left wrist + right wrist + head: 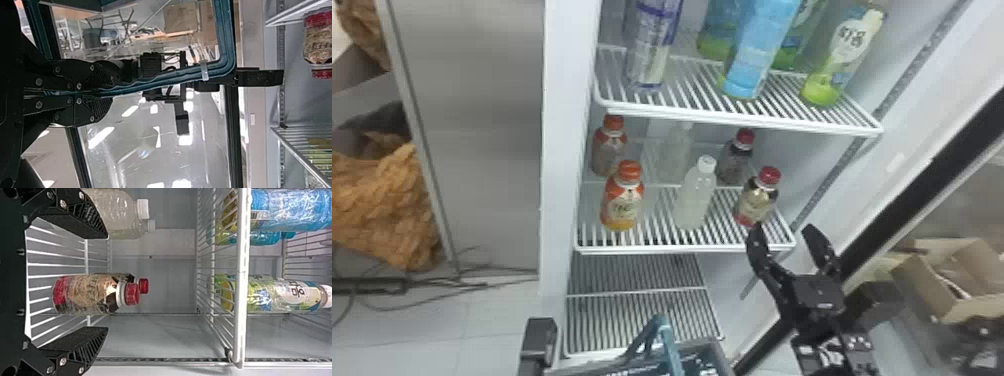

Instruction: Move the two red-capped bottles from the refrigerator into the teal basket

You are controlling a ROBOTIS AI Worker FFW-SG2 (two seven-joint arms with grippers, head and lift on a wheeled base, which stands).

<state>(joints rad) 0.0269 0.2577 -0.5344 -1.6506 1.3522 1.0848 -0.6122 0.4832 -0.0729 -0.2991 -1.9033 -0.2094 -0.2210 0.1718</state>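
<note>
Inside the refrigerator (561, 150) runs a middle shelf (662, 249); the basket (703, 346) sits at the head view's bottom edge. The left wrist view shows the left tool (105, 93) clamped on its handle (168, 77). The right tool (783, 231) has its fingers apart near the shelf. Right wrist view: beyond that gap, one red-capped bottle (92, 293) stands before another (143, 286).

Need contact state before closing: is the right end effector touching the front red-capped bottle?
Apart. The right wrist view shows visible gaps between the front red-capped bottle and both open fingers of the right end effector.
</note>
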